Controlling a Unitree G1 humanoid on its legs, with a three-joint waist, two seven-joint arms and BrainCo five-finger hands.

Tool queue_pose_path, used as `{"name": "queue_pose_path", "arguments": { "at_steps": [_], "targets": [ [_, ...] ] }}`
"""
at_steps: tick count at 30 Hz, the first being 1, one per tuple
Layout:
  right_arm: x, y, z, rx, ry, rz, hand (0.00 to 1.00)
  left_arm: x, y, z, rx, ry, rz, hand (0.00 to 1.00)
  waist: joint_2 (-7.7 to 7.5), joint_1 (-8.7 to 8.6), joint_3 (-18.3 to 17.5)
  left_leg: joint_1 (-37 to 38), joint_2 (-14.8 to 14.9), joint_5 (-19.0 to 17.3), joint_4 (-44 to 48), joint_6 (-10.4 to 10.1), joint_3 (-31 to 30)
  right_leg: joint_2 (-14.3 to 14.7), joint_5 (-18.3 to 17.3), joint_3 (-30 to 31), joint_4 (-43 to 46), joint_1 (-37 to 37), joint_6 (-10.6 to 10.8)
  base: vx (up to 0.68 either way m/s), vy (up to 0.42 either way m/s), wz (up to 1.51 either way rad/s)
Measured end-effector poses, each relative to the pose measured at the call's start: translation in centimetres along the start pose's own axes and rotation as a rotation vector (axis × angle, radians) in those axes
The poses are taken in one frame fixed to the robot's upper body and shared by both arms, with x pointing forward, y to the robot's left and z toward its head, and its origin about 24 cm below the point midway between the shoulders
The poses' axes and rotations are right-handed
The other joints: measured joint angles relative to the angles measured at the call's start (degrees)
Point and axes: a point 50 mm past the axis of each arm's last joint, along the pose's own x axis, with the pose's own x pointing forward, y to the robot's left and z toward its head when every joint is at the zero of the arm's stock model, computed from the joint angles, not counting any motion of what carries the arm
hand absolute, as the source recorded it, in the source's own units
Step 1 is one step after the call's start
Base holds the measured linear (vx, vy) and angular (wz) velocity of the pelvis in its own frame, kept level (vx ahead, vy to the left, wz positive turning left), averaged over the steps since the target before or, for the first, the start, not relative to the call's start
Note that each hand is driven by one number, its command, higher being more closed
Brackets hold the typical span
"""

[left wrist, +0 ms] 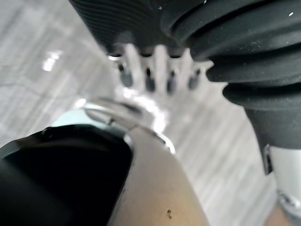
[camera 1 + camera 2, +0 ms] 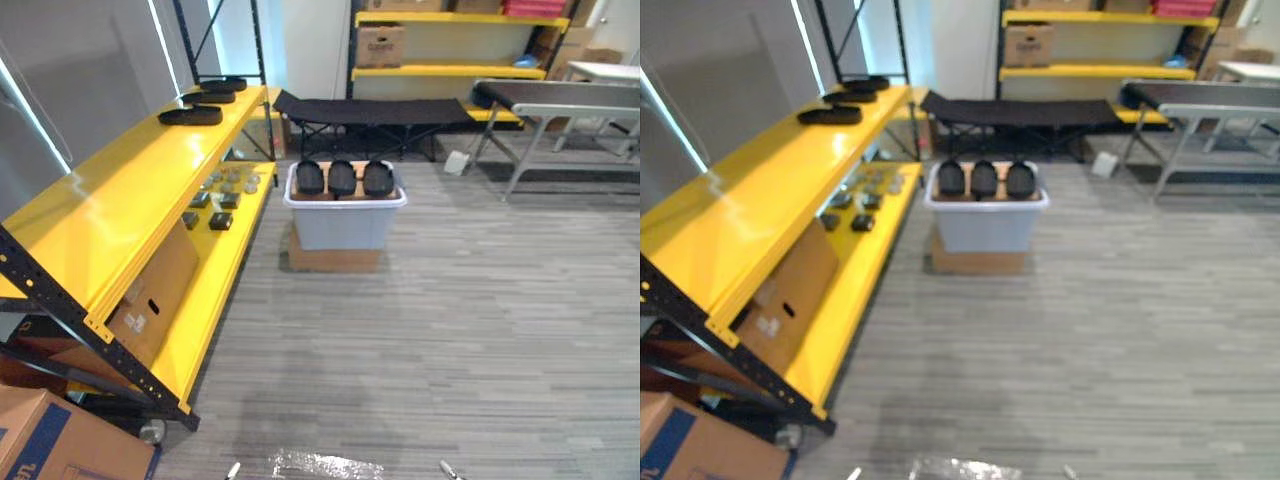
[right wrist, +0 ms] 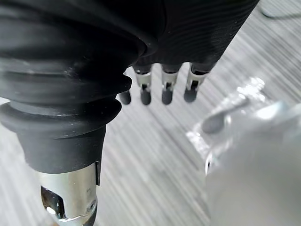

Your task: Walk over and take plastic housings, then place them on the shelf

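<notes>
Three housings [image 2: 342,178] are sitting in a white bin [image 2: 345,228] on the grey striped floor [image 2: 470,330], three others are lying on the yellow shelf [image 2: 130,190] at left, while the left robot hand [image 1: 160,61] and right robot hand [image 3: 168,89] are hanging with fingers relaxed, holding nothing.

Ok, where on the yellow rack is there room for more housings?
The top yellow shelf is bare from its near end to the three black housings at the far end. Lower level is crowded: small parts, cardboard box.
</notes>
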Motion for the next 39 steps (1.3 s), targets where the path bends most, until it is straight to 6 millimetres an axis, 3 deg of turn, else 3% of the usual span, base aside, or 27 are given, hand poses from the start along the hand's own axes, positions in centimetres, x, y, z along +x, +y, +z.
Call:
{"name": "queue_pose_path", "arguments": {
  "at_steps": [1, 5, 11, 19, 39],
  "targets": [
    [-0.1, -0.4, -0.5, 0.039, 0.012, -0.016, 0.00, 0.0, 0.1, -0.3, -0.015, 0.009, 0.003, 0.00, 0.01, -0.02, 0.3, 1.9, -0.4, 1.6, -1.9, 0.0, 0.1, -0.2, 1.2, -0.5, -0.7, 1.5, 0.4, 0.10, 0.040, 0.08],
    [-0.3, -0.7, -1.0, 0.063, 0.023, -0.027, 0.00, 0.0, 0.2, -0.6, -0.021, 0.016, -0.008, 0.00, -0.06, -0.05, 0.1, 5.3, -1.0, 2.2, -5.2, 0.0, 0.7, -0.3, 1.2, -0.9, -1.4, 4.0, 0.4, 0.14, 0.050, 0.00],
    [0.1, 0.8, -0.6, 0.080, 0.011, 0.007, 0.00, 0.0, 0.1, -0.4, -0.020, 0.011, -0.021, 0.00, -0.73, 0.07, 0.5, 7.3, -1.8, 2.7, -7.1, 0.2, 1.4, -0.6, 1.6, -1.1, -2.3, 5.1, 1.2, 0.11, 0.039, -0.01],
    [0.2, 1.8, -0.8, 0.101, 0.016, 0.034, 0.00, 0.0, 0.2, -0.1, -0.017, 0.004, -0.019, 0.00, -1.47, 0.36, 1.1, 8.4, -2.0, 2.5, -7.1, -0.2, 1.7, -0.9, 1.7, -1.1, -2.3, 5.9, 1.6, -0.03, 0.003, -0.03],
    [0.0, 1.1, -0.8, -0.005, -0.009, 0.038, 0.00, 0.0, 0.2, -0.4, -0.032, 0.021, -0.022, 0.00, -1.76, 0.33, 1.0, 8.1, -2.4, 2.6, -7.6, 0.6, 2.0, -1.0, 1.6, -1.3, -3.1, 5.7, 1.4, -0.04, 0.004, -0.01]
  ]
}}
